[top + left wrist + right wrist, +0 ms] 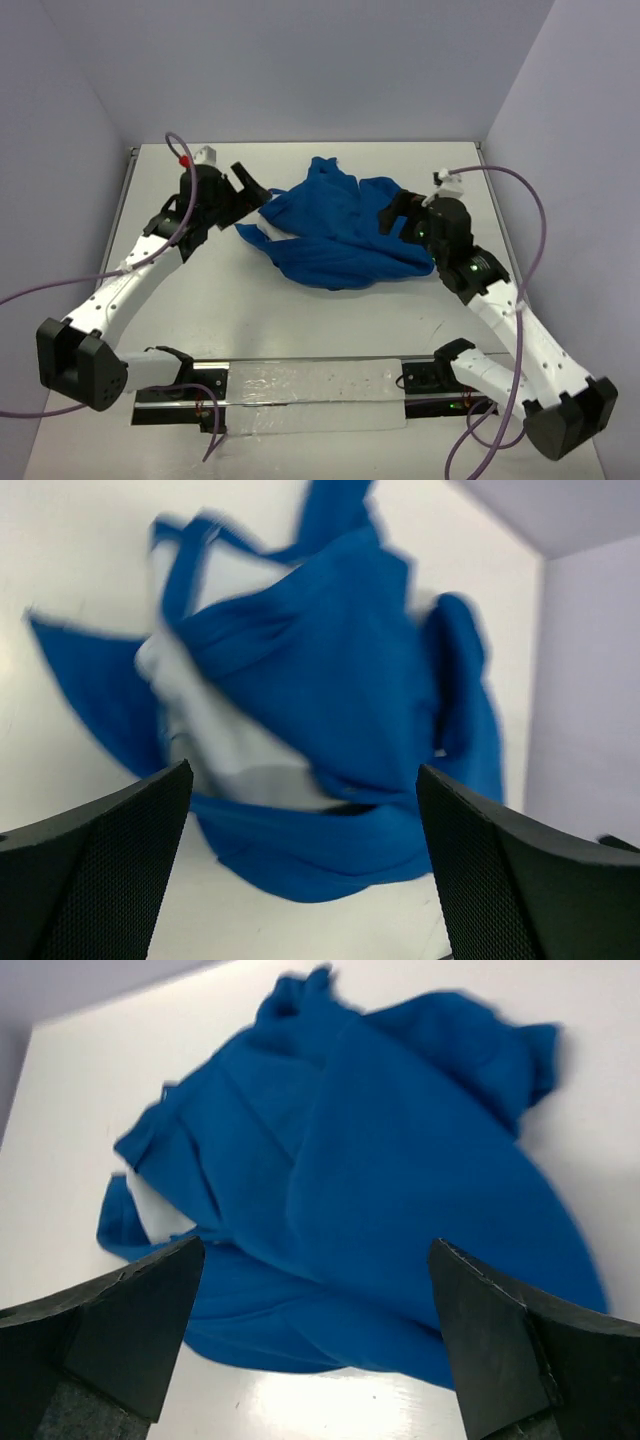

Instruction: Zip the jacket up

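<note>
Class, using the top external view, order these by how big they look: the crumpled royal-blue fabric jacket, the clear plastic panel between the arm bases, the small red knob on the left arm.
1. royal-blue fabric jacket, largest.
2. clear plastic panel, somewhat smaller.
3. small red knob, by far the smallest.

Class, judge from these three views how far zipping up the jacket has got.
Done: nothing visible; the jacket lies crumpled, pale lining exposed. In hand: nothing; left claw and right claw stand open on either side of it, empty. Left: spread it, find the hidden zipper, join and close it.
</note>
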`<state>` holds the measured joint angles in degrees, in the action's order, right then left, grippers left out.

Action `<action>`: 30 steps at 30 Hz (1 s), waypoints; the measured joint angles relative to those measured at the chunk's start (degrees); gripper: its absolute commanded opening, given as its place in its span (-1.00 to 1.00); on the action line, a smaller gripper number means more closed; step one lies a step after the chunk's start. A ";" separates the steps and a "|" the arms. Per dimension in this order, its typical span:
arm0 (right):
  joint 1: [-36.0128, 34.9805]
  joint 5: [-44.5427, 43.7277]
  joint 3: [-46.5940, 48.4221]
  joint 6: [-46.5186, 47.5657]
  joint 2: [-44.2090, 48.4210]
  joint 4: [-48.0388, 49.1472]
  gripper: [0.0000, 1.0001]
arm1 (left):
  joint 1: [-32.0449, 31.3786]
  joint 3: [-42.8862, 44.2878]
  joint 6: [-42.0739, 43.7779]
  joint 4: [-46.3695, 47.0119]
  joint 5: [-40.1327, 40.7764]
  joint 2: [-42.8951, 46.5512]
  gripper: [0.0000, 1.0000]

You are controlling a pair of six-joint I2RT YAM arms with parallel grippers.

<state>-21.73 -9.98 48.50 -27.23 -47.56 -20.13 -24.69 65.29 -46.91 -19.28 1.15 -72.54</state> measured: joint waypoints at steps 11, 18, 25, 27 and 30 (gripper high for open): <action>-4.43 -1.38 10.30 0.07 -23.90 -1.08 1.00 | 4.52 -10.04 -8.04 -3.67 2.05 -6.52 0.98; -5.93 -5.46 12.20 -0.98 -31.73 -1.34 1.00 | 6.98 -12.92 -10.88 -1.43 1.38 -10.25 0.99; -6.06 -8.86 12.63 -1.97 -37.70 -0.68 1.00 | 7.06 -14.72 -11.95 2.45 -1.26 -16.70 0.98; -6.09 -8.93 12.62 -2.10 -38.21 -0.41 1.00 | 7.06 -14.98 -12.00 3.21 -2.04 -17.19 0.98; -6.15 -8.87 12.65 -2.37 -38.63 0.21 1.00 | 7.06 -15.03 -11.91 4.14 -2.96 -17.54 0.96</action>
<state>-27.88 -18.85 61.14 -29.60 -86.19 -19.92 -17.63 50.26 -58.82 -15.15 -1.81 -90.09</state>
